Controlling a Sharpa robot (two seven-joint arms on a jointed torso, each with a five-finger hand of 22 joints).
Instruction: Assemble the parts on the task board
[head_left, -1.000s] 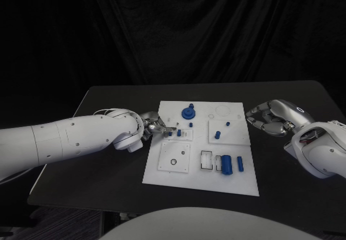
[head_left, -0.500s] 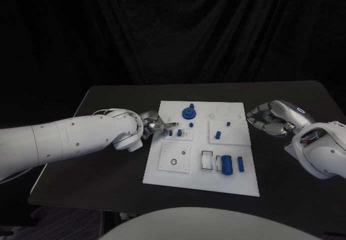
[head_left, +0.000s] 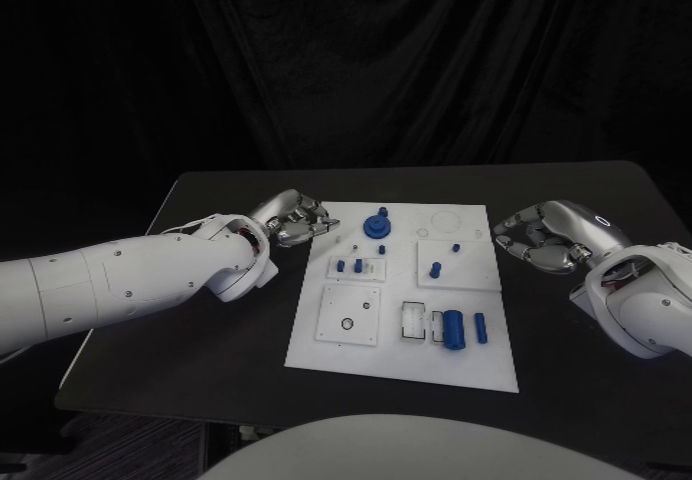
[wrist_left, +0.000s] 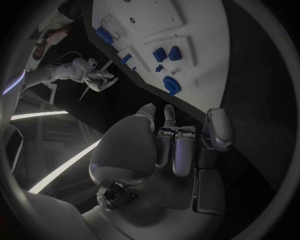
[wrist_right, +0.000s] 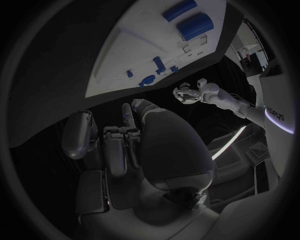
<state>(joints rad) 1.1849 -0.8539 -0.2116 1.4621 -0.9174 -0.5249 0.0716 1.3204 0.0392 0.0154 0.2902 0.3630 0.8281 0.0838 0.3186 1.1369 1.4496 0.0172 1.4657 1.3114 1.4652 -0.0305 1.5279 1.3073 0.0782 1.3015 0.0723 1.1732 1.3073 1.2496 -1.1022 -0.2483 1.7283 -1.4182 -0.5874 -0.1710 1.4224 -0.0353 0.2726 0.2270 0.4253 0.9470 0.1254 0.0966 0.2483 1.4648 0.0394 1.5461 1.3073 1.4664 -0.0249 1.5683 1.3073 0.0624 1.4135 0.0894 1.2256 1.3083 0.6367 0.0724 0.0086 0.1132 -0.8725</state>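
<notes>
left hand (head_left: 296, 218) just off the task board (head_left: 404, 355) far-left corner, fingers curled, holding nothing. right hand (head_left: 537, 238) clenched empty beside its right edge. two small blue parts (head_left: 351, 265) seated mid-board, so probably between picks.

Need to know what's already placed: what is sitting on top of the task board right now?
On the task board lie small blue parts: a round knob, several pegs, two cylinders. Neither hand covers it; whether they're fully seated can't be seen.
</notes>
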